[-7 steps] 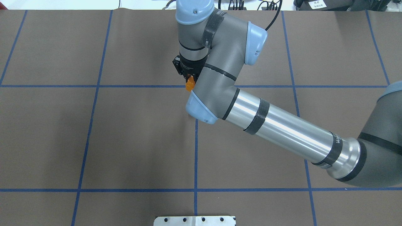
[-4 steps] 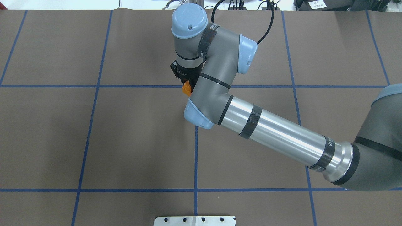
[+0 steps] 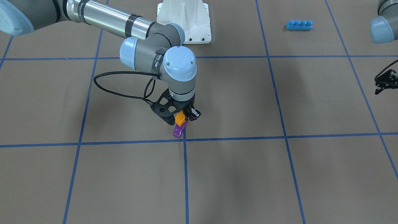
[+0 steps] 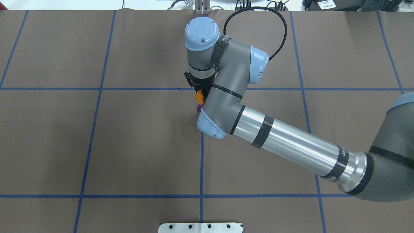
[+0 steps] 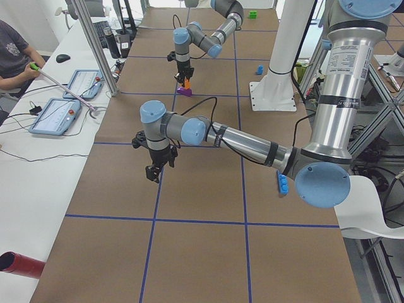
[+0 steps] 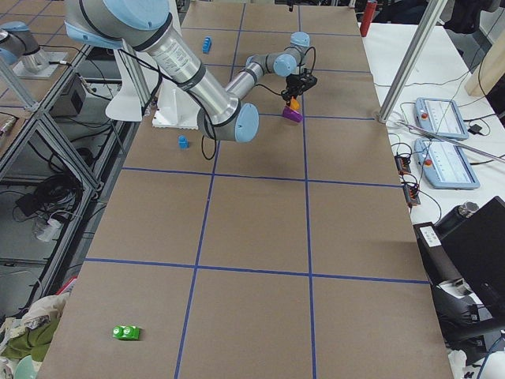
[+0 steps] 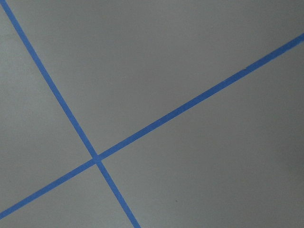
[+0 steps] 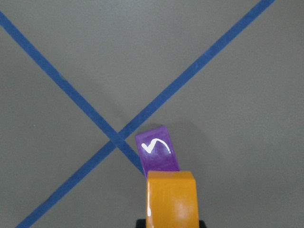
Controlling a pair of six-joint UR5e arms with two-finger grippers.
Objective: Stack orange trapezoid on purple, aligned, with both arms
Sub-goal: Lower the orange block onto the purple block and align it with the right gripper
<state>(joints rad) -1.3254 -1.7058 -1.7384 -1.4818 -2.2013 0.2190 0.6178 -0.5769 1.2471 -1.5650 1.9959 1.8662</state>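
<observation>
Two black fingers of the right gripper point(image 3: 181, 117) are clamped on the orange trapezoid point(image 3: 179, 119), which is held clear of the table and is not yet seated. The purple block point(image 3: 178, 131) lies just beneath it, with a small gap apparently left between them. It rests on the brown table cover point(image 3: 124, 174) beside a crossing of blue tape lines point(image 3: 236, 137). In the right wrist view the purple block's long axis is turned slightly off that of the orange one (a small twist, judged from its slanted edges). A little wrist rotation is probably called for before the descent. The left gripper point(image 3: 385, 82) is parked well apart, much the farther of the two, and it is wide open.
</observation>
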